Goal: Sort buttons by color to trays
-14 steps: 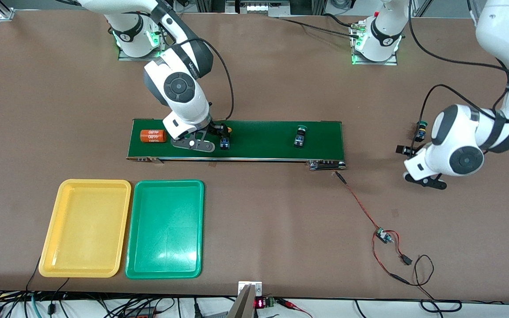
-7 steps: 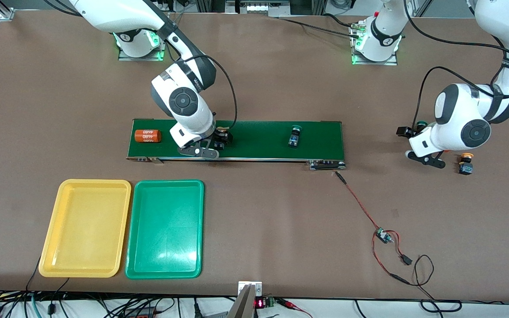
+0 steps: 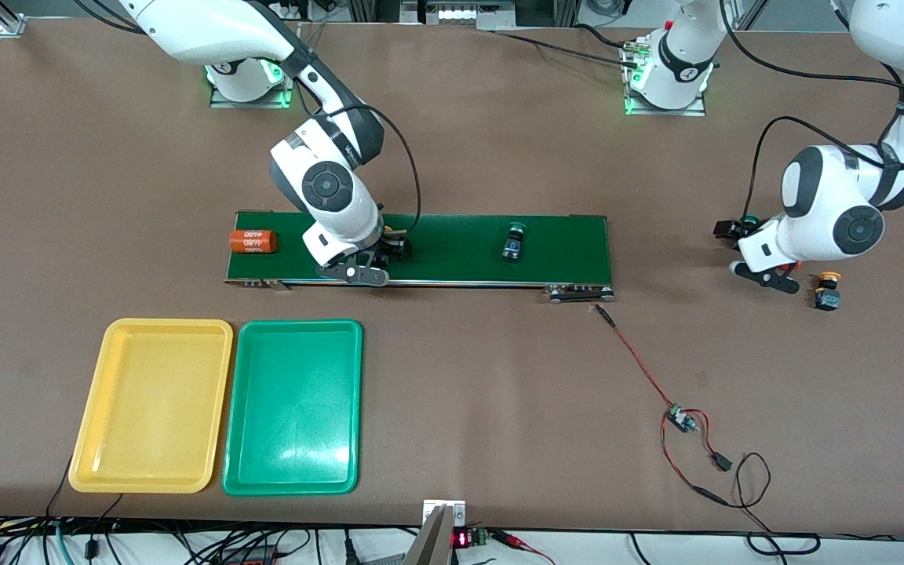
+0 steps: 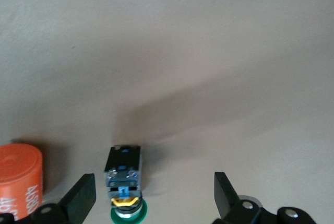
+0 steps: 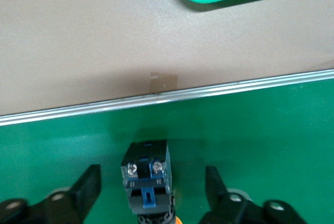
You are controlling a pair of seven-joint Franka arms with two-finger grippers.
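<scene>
Now the right gripper (image 5: 152, 170) sits low on the long dark green conveyor belt (image 3: 452, 249), jaws released and straddling a yellow-capped dark push-button switch (image 5: 146, 177) without touching it. At three o'clock from the belt in the front view, the left gripper (image 4: 154, 178) is spread wide around a green-capped push-button switch (image 4: 123, 169) lying on the brown table (image 3: 499, 392). The yellow plastic tray (image 3: 150, 404) and the green plastic tray (image 3: 293, 408) lie at seven o'clock.

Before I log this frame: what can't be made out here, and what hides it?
- Front view: the button under the right gripper is hidden by the wrist.
- Right wrist view: that button has its cap cut off by the edge; only an orange sliver shows.
- Front view: the green-capped button by the left gripper is mostly covered.
- Front view: the belt button has a cap too small to tell its colour.
</scene>
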